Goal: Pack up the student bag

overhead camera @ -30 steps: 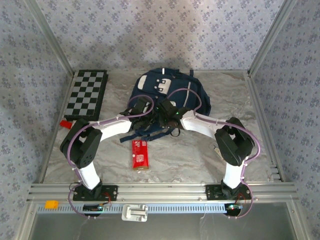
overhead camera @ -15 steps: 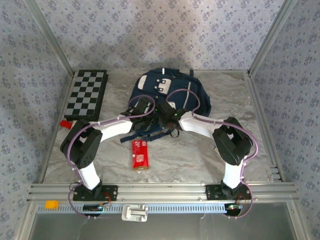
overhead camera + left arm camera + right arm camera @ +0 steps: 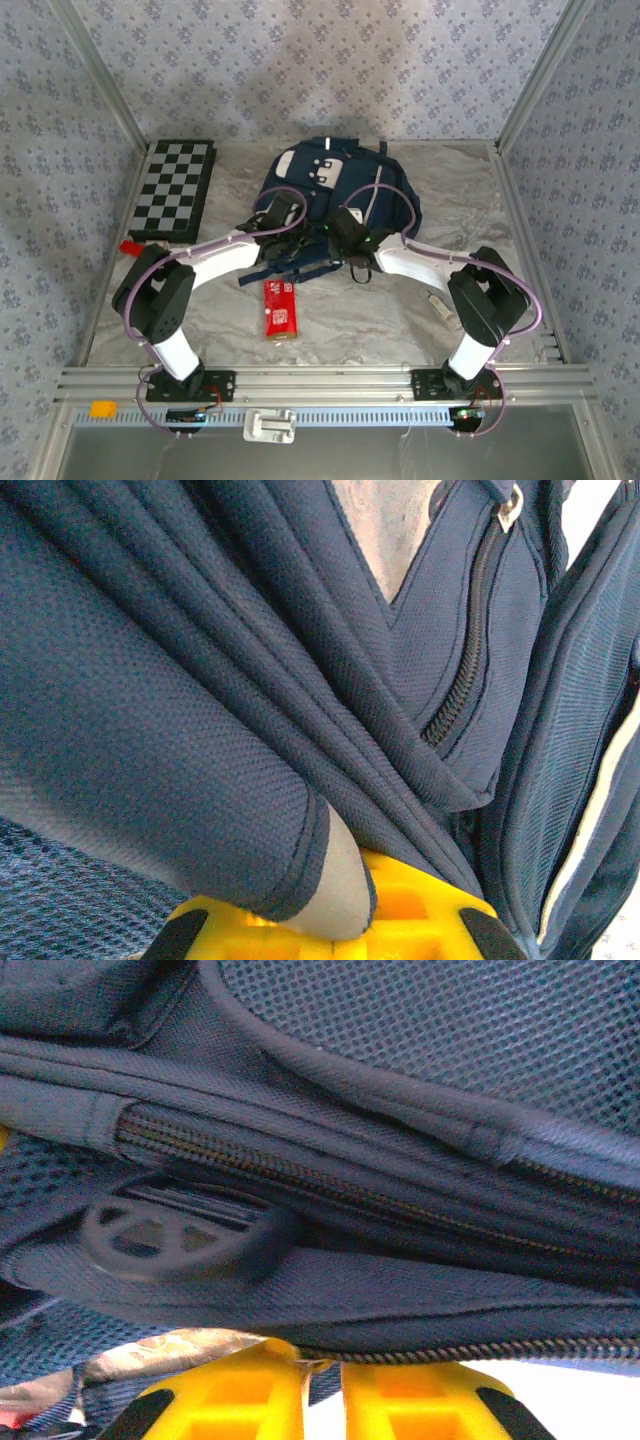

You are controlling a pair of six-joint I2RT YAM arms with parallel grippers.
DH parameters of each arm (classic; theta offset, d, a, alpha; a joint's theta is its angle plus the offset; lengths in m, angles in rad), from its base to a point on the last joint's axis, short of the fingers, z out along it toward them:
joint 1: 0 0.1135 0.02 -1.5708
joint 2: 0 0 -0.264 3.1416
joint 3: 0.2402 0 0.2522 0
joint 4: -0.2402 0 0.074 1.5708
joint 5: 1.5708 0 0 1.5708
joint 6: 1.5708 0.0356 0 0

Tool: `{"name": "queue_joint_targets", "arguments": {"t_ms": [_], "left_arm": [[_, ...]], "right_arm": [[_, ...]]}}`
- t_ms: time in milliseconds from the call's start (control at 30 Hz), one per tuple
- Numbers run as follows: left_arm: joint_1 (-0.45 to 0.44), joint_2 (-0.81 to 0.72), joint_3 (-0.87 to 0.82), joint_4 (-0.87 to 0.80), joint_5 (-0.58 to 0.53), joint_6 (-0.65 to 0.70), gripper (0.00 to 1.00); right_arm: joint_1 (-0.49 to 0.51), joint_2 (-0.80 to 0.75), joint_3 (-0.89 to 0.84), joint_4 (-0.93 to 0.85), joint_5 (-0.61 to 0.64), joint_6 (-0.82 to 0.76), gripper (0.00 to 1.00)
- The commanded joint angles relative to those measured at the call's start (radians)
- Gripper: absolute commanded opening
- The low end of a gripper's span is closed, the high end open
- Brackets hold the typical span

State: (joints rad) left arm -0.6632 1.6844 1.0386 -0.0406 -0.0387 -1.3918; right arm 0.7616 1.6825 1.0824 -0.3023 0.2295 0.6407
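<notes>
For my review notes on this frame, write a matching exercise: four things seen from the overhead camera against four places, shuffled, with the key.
Things
1. student bag
2. checkerboard
3. red packet
4. orange block

Places
A. on the near frame, left of the left arm's base
B. back left of the table
C. back middle of the table
D. on the table between the two arms, nearer than the bag

Pairs: 1-C, 2-B, 3-D, 4-A

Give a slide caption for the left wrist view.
Left hand pinching a fold of the navy backpack beside a zipper.
</notes>
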Motion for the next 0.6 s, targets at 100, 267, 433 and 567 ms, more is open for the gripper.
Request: {"name": "queue_joint_targets", "arguments": {"t_ms": [100, 267, 433, 567], "left_arm": [[0.009, -0.058, 0.016, 0.048, 0.031, 0.017, 0.0], [0.009, -0.061, 0.021, 0.045, 0.028, 0.023, 0.0], [0.009, -0.063, 0.017, 0.045, 0.027, 0.026, 0.0], [0.009, -0.063, 0.017, 0.044, 0.024, 0.031, 0.0]], "right_arm": [[-0.018, 0.058, 0.039, 0.008, -0.042, -0.058, 0.23], [-0.028, 0.105, 0.088, 0.021, 0.008, -0.047, 0.29], [-0.028, 0.128, 0.102, 0.035, 0.058, -0.061, 0.26], [-0.014, 0.128, 0.14, 0.021, 0.094, -0.098, 0.17]]}}
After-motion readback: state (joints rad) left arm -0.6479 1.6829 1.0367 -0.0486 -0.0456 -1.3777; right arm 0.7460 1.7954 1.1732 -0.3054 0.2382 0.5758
